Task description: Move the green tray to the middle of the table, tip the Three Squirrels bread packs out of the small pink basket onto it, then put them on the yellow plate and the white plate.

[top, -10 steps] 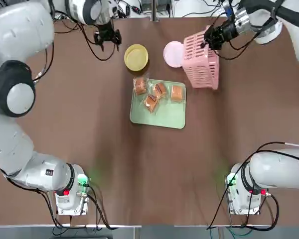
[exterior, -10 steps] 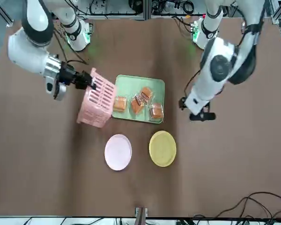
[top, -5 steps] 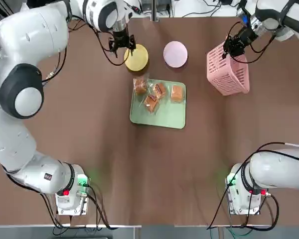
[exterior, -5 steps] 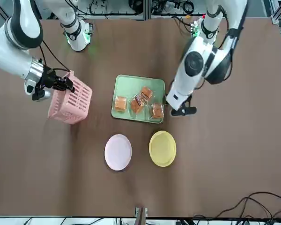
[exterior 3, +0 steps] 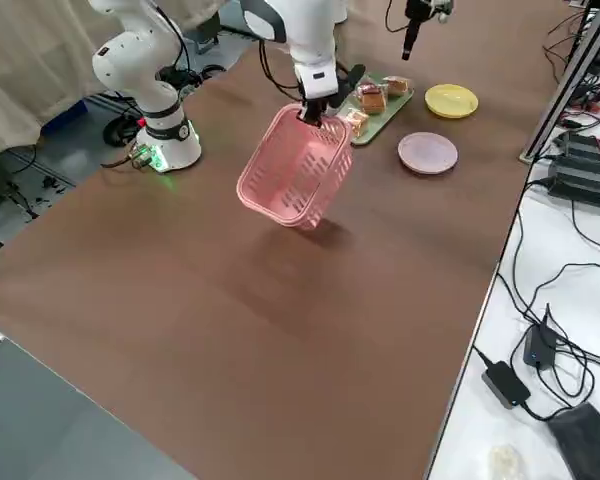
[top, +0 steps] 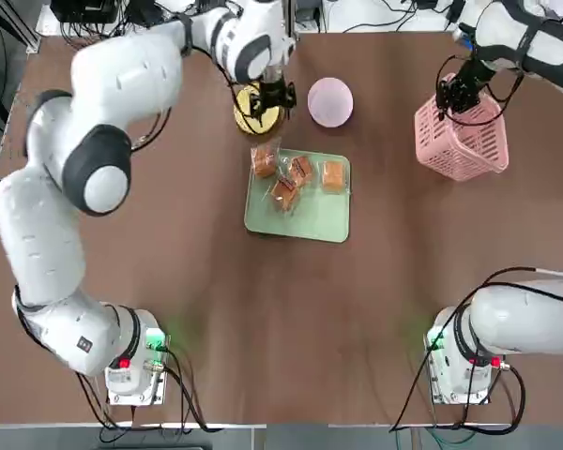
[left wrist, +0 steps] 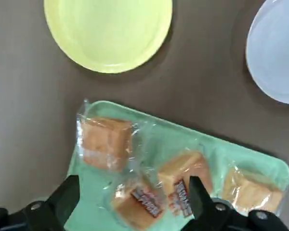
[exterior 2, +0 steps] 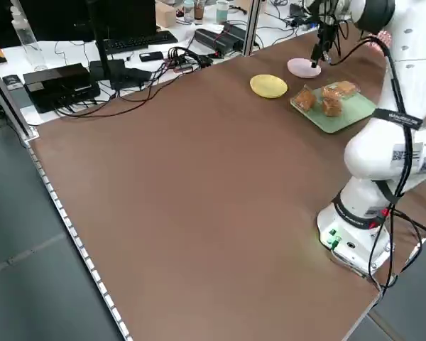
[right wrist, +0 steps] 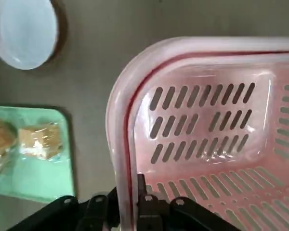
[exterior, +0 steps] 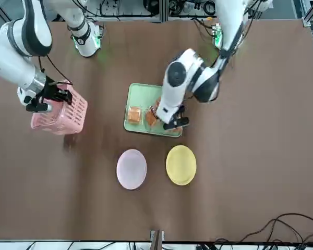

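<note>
Status, all places relative to the flat mint-green rectangular tray (top: 305, 222): it sits near mid-width of the brown worktop (top: 263, 328), a bit toward the far side, so I'd call the tray move done. Tip-out looks done too: four clear plastic bread packs (left wrist: 106, 143) lie on the tray, bunched in its far half.

Slatted pale pink plastic basket (exterior: 74, 115): off to the tray's right, tilted, held up off the worktop, no packs visible inside. Right tool (right wrist: 130, 187) is clamped on its rim.

Left tool (left wrist: 134, 192) is open, nothing in it, above the tray's far-left side.

Left to do: all plating. Round mustard-yellow plate (exterior: 181, 165) is beyond the tray's far-left end, round pinkish-white plate (exterior: 131, 169) beyond its far-right; both bare. Basket probably wants setting down right of the tray. Next pick is likely the left tool's; packs touch, so risk of dragging a neighbour.
</note>
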{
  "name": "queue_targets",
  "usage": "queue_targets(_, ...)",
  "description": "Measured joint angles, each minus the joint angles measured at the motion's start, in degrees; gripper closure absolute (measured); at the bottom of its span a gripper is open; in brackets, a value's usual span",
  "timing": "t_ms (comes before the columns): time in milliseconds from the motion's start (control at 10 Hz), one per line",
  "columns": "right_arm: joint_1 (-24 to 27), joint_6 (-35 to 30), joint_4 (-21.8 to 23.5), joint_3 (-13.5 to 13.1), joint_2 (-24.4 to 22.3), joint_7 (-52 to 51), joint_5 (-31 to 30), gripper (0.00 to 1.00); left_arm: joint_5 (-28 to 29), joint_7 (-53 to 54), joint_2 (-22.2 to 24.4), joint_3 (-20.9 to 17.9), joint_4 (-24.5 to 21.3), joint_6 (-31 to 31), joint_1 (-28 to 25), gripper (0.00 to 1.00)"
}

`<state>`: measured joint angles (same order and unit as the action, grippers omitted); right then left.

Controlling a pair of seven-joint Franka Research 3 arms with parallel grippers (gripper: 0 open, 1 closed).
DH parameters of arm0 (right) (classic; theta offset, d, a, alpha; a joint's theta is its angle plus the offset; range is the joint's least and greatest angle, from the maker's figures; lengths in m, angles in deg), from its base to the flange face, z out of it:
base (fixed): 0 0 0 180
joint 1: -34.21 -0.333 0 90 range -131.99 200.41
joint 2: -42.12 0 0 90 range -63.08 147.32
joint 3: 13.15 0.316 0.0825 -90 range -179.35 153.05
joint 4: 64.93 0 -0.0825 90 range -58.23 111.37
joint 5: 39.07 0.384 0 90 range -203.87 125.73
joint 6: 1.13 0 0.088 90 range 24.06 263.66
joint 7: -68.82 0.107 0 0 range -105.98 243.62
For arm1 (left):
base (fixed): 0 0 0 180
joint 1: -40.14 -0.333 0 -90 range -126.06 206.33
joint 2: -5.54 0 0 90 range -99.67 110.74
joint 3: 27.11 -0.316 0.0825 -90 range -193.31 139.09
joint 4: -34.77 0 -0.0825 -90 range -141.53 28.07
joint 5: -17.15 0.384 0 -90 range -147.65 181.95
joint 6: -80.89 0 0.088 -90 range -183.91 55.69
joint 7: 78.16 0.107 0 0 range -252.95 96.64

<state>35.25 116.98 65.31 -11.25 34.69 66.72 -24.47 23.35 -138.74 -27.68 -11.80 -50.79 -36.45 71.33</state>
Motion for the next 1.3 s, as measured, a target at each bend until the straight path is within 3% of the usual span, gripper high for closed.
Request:
queue_targets(400, -0.74, 3.81, 0.33, -1.44, 6.69, 0.50, -4.73, 0.92, 6.71, 2.03, -6.31, -0.21, 4.02, -2.42, 6.19, 0.00)
queue_targets(800, -2.98, 6.73, 0.33, -4.55, 11.46, 1.68, -5.76, 0.92, 7.10, 5.54, -7.61, -1.55, 6.77, -3.70, 8.05, 0.00)
queue_targets(1300, -3.37, 7.74, 0.33, -5.23, 13.90, 1.97, -5.82, 0.91, 7.31, 27.63, -8.24, -1.72, 7.19, -3.62, 9.50, 0.00)
